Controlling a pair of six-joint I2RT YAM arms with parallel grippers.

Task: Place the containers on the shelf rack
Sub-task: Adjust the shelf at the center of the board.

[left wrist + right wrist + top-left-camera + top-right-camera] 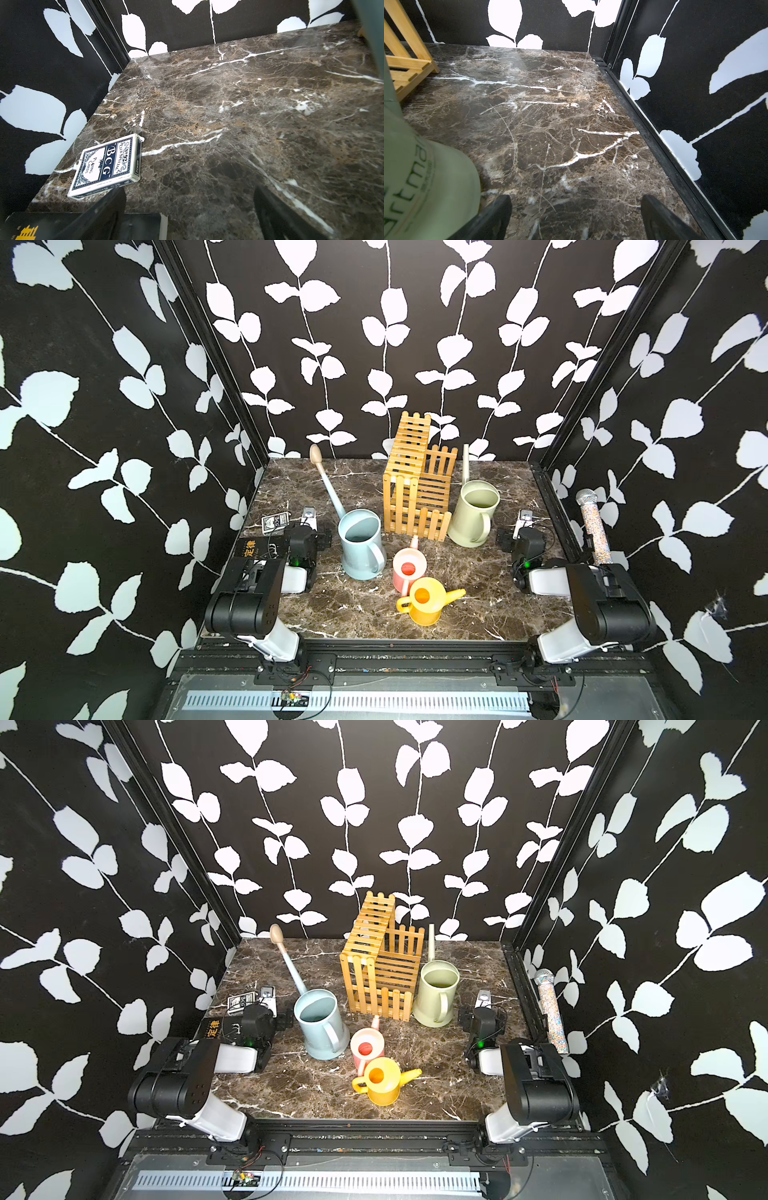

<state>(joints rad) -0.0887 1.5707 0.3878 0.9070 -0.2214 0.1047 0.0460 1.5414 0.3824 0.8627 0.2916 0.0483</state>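
A: Whereabouts?
B: Beside shelf rack point(415, 493): blue can point(359, 547) left, green can point(473, 516) right; pink can point(405, 572), yellow can point(424, 601) in front.
A: Grippers?
B: Left gripper point(188, 189), right gripper point(575, 197) spread wide, empty.
A: Grip?
B: Likely light, stiff, slick plastic; grab by handle.

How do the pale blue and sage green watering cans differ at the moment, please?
The pale blue can stands on the left arm's side of the rack; the sage green can on the right arm's side. The blue can's spout slants and ends in a beige bulb; the green can's rises nearly straight, with no bulb showing. Both stand upright on the table, off the rack.
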